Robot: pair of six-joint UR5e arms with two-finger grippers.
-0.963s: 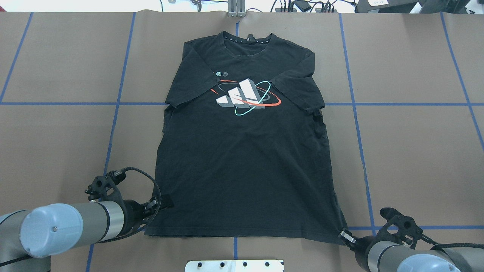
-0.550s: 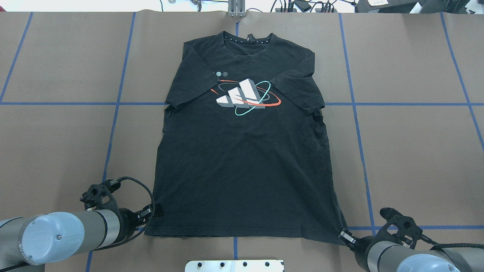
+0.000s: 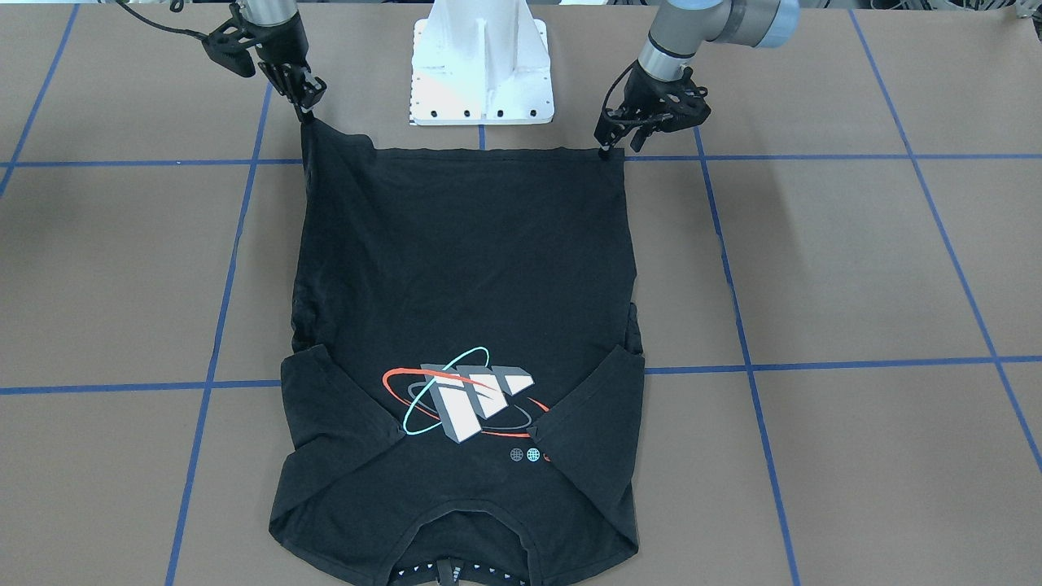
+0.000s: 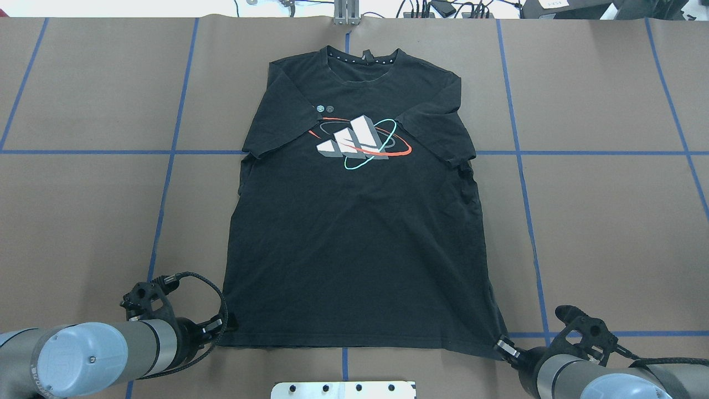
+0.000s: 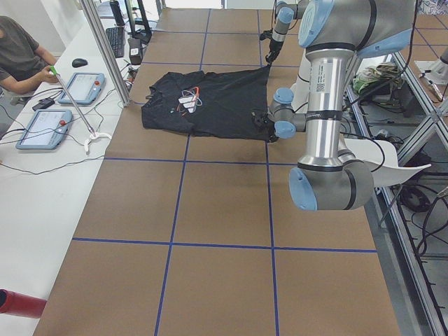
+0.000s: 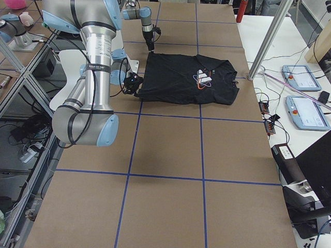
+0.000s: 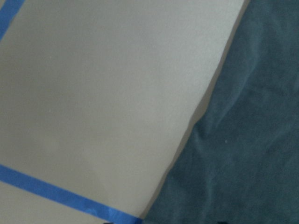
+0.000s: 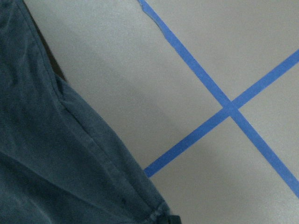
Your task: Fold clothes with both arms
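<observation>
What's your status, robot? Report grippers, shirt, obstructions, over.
Right gripper shut on T-shirt hem corner. Left gripper at other hem corner, grip unclear. T-shirt flat, graphic up. No obstruction seen. Over.

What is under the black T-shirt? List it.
The T-shirt lies spread on the brown table, and blue tape lines run up to its edges. Whatever lies beneath the cloth itself is covered.
</observation>
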